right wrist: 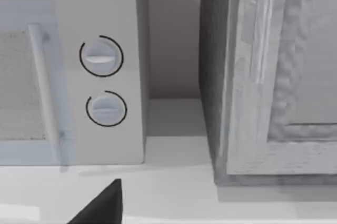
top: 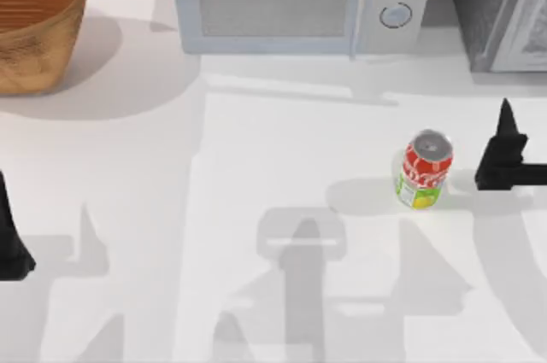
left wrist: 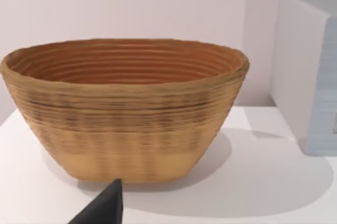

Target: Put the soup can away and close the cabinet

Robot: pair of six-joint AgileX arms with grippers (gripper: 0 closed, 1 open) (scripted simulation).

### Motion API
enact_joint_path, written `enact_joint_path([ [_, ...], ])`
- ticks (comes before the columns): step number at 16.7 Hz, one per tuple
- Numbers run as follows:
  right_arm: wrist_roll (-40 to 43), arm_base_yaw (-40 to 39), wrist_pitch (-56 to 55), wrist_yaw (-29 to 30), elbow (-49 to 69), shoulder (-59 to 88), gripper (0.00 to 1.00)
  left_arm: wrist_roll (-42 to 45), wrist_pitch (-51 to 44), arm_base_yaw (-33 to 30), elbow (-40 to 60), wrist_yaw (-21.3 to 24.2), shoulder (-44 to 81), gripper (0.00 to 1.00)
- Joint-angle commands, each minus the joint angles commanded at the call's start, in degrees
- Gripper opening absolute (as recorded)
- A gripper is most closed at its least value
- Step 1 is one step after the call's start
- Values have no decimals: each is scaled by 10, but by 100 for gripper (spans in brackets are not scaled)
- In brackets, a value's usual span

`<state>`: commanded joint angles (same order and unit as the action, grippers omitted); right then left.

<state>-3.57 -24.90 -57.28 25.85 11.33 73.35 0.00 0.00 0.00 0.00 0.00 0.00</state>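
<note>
My right gripper (top: 506,137), fingers' state unclear, sits beside the soup can (top: 424,169); cabinet (top: 500,8) behind; basket (top: 34,21) empty.

Rendered kitchen counter, microwave (top: 303,2), wicker basket (top: 34,21), grey cabinet (top: 504,13), white tabletop (top: 256,166)

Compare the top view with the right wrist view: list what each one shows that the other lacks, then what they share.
Top view alone: the soup can standing upright on the white table, the right gripper just to its right and apart from it, the woven basket at the far left corner, and the left gripper parked at the left edge.

Right wrist view alone: the cabinet's pale framed panel door seen from the front.

Both: the microwave with its two round knobs, the cabinet beside it, and the table.
</note>
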Motion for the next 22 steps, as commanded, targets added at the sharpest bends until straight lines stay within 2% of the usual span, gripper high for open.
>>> enact_joint_path([
  [6,-16,-111,-256,115,51,327,100,0,0,0,0,0,0,100],
  [11,-26,-178,-410,185,81,525,100,0,0,0,0,0,0,100],
  [15,-29,-203,-467,211,93,597,100,0,0,0,0,0,0,100],
  [19,-29,-204,-470,212,93,601,100,0,0,0,0,0,0,100],
  [20,-62,-214,-467,210,121,671,100,0,0,0,0,0,0,100],
  [22,-55,-210,-469,212,127,665,100,0,0,0,0,0,0,100],
])
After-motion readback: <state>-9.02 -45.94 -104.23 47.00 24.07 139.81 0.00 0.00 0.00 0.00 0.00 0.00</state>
